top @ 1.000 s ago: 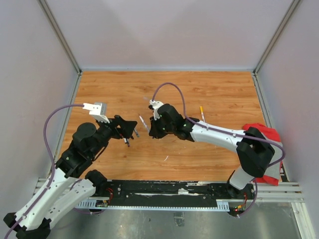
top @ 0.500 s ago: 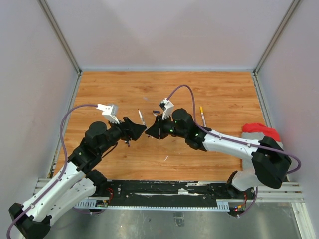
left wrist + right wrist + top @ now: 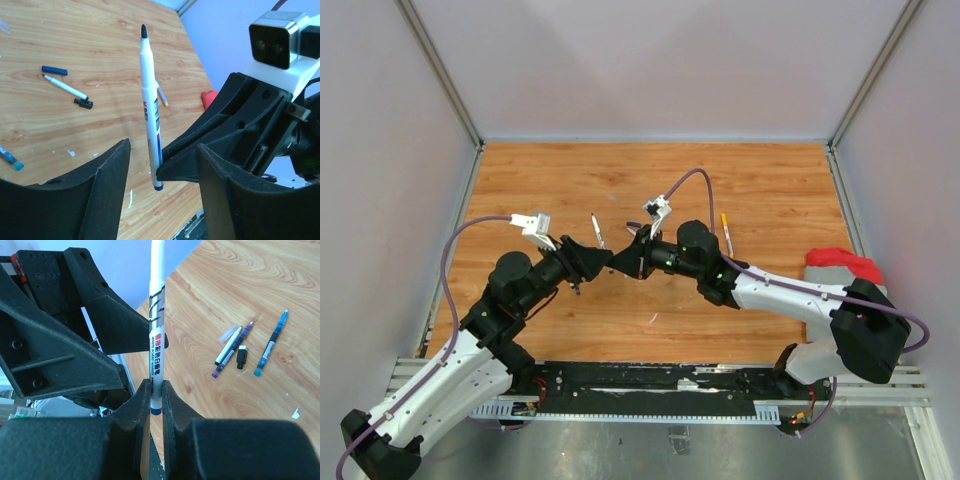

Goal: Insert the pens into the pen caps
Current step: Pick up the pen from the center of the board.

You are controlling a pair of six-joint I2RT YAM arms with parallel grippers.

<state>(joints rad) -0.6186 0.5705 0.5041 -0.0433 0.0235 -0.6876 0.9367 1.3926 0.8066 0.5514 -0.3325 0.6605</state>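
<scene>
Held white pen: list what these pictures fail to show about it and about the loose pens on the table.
- Right wrist: the white pen, clamped in the right gripper, loses its upper end at the top edge.
- Top external: that pen is partly hidden where the left gripper meets the right gripper; its upper part sticks out.
- Left wrist: the blue pen is cut off by the left edge; another pen lies partly behind the white pen.

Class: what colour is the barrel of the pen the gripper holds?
White; the pen shows best in right wrist view.
</scene>
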